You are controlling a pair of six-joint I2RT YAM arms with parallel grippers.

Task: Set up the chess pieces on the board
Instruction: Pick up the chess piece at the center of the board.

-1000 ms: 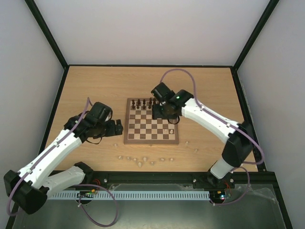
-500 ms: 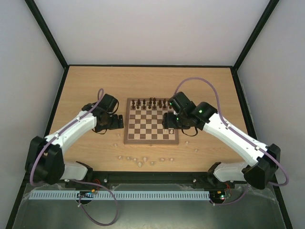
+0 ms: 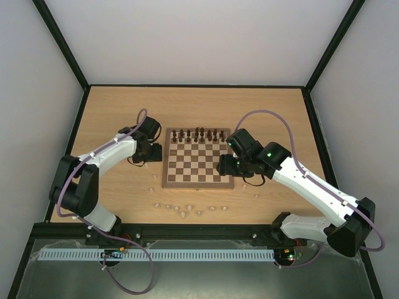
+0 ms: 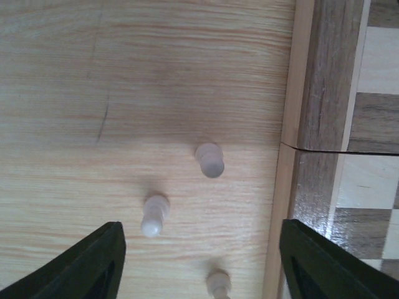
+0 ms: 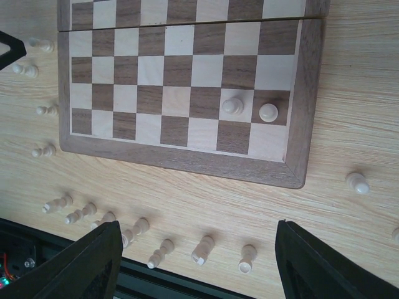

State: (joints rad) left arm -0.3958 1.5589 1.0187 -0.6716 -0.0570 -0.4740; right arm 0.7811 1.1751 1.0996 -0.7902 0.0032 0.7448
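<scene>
The board [image 3: 193, 163] lies mid-table with a row of dark chess pieces [image 3: 196, 134] along its far edge. My left gripper [image 3: 151, 153] hangs open just off the board's left border [image 4: 318, 93]. Below it in the left wrist view lie three pale pieces [image 4: 209, 159], and none is gripped by the left gripper [image 4: 199, 265]. My right gripper [image 3: 225, 165] hovers open and empty over the board's near right corner. In the right wrist view two pale pieces [image 5: 232, 106] stand on the board [image 5: 187, 81], above the right gripper [image 5: 196, 265].
Several pale pieces [image 3: 181, 208] lie scattered on the tabletop in front of the board, seen as a row [image 5: 202, 249] in the right wrist view. A few more [image 3: 245, 185] lie right of the board. A dark rail [image 3: 199, 232] runs along the near table edge.
My left gripper has moved up to the board's left edge and its jaws have narrowed somewhat. My right gripper has come back from the far row to the board's near right part.
</scene>
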